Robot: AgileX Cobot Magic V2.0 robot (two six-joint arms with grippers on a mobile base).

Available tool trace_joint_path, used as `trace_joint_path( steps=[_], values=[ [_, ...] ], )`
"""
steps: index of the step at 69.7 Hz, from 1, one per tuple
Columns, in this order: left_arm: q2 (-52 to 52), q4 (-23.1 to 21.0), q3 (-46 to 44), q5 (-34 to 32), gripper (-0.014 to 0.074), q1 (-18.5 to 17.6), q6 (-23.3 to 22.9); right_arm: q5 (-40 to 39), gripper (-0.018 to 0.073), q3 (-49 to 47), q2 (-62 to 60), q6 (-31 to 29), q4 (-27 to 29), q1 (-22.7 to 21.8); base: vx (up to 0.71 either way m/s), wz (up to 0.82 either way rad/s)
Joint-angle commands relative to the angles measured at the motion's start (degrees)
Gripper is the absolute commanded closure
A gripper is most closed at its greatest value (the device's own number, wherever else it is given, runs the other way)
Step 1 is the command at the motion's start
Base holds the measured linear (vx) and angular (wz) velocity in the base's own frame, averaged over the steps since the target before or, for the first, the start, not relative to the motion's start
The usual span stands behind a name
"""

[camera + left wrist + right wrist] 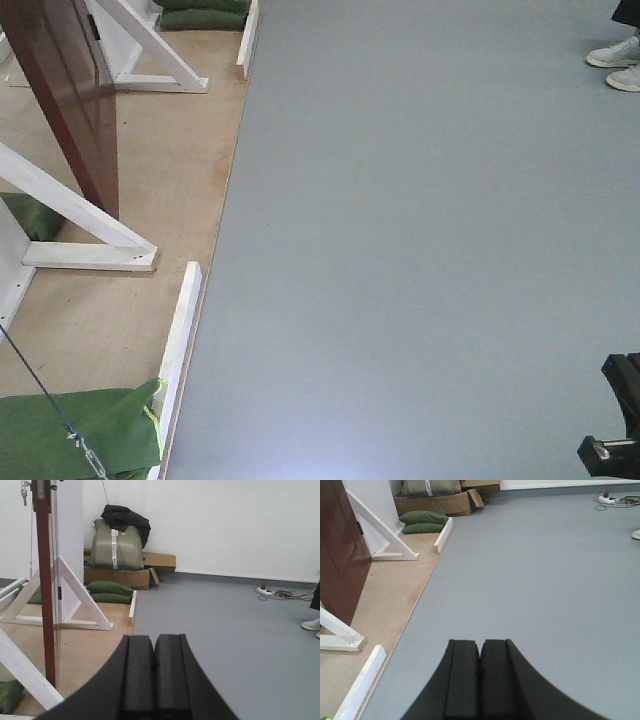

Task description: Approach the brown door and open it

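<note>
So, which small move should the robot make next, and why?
Probably turn the base left toward the brown door: it stands at the far left of the front view, and both the left gripper and right gripper are shut, holding nothing.

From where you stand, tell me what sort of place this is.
Likely an indoor test room, not a home: the brown door stands in a rig of white diagonal braces, green sandbags beside them, cardboard boxes against a wall.
</note>
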Motion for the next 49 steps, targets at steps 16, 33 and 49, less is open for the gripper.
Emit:
trace_joint_path(
  steps=[16,33,49],
  values=[
    [-1.48,0.05,0.97,-4.39,0.058,-0.08,-0.55,-4.6,0.0559,0.11,-0.9,-0.67,-0.23,0.17,0.0,0.0],
    [-1.48,0.05,0.97,-4.39,0.058,-0.08,-0.55,-4.66,0.0559,0.11,-0.9,-0.67,-0.23,0.17,0.0,0.0],
    [-1.48,0.05,0.97,-4.39,0.058,-0.08,-0.55,-4.61,0.0559,0.11,-0.9,-0.67,-0.23,0.17,0.01,-0.03]
  ],
)
